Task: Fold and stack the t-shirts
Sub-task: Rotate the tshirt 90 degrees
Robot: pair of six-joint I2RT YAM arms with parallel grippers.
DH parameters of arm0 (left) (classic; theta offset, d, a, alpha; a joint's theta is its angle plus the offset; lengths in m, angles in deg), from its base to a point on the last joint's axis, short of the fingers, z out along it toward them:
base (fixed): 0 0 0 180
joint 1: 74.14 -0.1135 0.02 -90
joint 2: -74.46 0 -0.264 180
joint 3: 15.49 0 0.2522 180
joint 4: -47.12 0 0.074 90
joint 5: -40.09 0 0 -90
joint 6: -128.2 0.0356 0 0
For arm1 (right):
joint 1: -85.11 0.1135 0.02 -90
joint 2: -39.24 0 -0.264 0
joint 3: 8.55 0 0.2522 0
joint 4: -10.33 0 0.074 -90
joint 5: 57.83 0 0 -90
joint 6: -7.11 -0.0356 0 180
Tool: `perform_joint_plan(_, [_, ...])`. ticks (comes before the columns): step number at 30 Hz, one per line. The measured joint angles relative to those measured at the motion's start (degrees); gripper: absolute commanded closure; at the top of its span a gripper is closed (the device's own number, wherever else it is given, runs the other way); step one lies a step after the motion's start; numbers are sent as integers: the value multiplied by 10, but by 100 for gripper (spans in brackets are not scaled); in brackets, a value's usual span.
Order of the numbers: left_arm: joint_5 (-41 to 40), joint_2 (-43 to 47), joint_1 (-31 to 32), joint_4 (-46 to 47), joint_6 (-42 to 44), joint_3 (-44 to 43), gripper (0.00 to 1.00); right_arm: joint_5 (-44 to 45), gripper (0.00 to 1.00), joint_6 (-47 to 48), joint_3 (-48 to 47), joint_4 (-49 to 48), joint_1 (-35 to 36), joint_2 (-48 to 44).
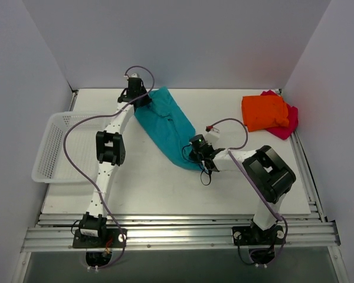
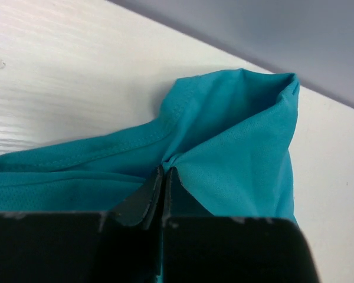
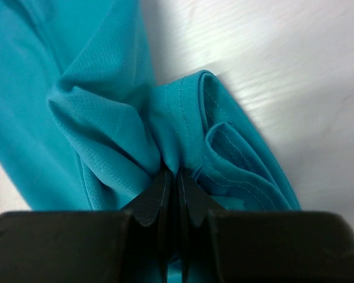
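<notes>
Two-thirds through, seemingly. On the surface (image 1: pixel 165 191), frame centre, left to fold: teal-blue shirt (image 1: pixel 168 127), stretched diagonally. Upper right, folded and stacked: orange shirt (image 1: pixel 264 111) over magenta shirt (image 1: pixel 290 121). Clamped on the teal ends: left hand (image 2: pixel 164 177), right hand (image 3: pixel 172 177).

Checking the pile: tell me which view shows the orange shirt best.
The top view: the orange shirt lies folded on the pink shirt at the table's far right corner. Both wrist views show only the teal shirt, nothing of the orange one.
</notes>
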Motion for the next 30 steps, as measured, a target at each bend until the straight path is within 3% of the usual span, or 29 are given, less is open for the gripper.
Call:
perform_joint_plan(5, [43,0,-7,34,1,25,97,2,97,-50,-4,-24,70,14])
perform_joint_plan(8, [76,0,-14,48,0,28,95,7,57,-81,-21,-23,122,26])
perform_joint_plan(9, [85,0,-16,54,-1,28,95,15,28,-88,-32,-23,140,31])
perform_joint_plan(11, [98,0,-19,68,0,28,93,22,2,-101,-54,-20,176,34])
perform_joint_plan(16, [117,2,-23,89,4,32,79,65,0,-115,-85,60,257,30])
perform_joint_plan(24, [131,21,-23,111,31,37,36,130,0,-137,-97,273,337,-19])
perform_joint_plan(30, [132,62,-24,109,51,38,34,187,0,-137,-148,376,379,-85])
